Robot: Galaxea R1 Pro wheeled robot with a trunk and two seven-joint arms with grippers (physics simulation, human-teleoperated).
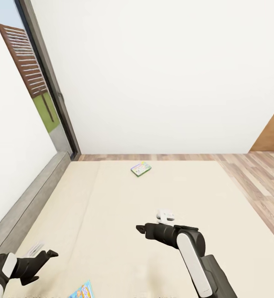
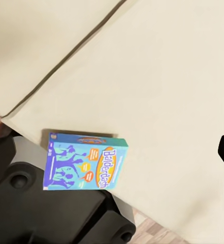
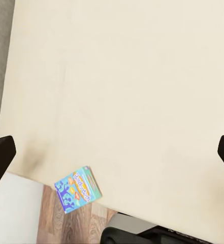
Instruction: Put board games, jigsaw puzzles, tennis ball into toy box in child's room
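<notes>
The blue board game (image 2: 85, 166) lies flat at the near edge of the bed (image 1: 112, 231), one end jutting over the mattress edge toward the robot; the head view catches only its corner (image 1: 82, 291) at the bottom of the picture, and the right wrist view shows it (image 3: 77, 188) at the same edge, partly over the wood-plank floor (image 3: 66, 223). The white-green-yellow board game (image 1: 141, 168) rests flat near the far edge of the bed, close to the seam between the two cream mattresses. The grey frame (image 1: 25, 198) of the bed runs along the wall that holds the window (image 1: 33, 74).

The left gripper (image 1: 49, 253) hangs over the bed's near part, above and beside the blue board game without touching it; from these angles it is hard to say whether its jaws are apart or closed. The right gripper (image 1: 140, 228) hovers over the middle of the bed, holding nothing, its two dark fingertips (image 3: 0, 155) spread wide at opposite sides of the right wrist view.
</notes>
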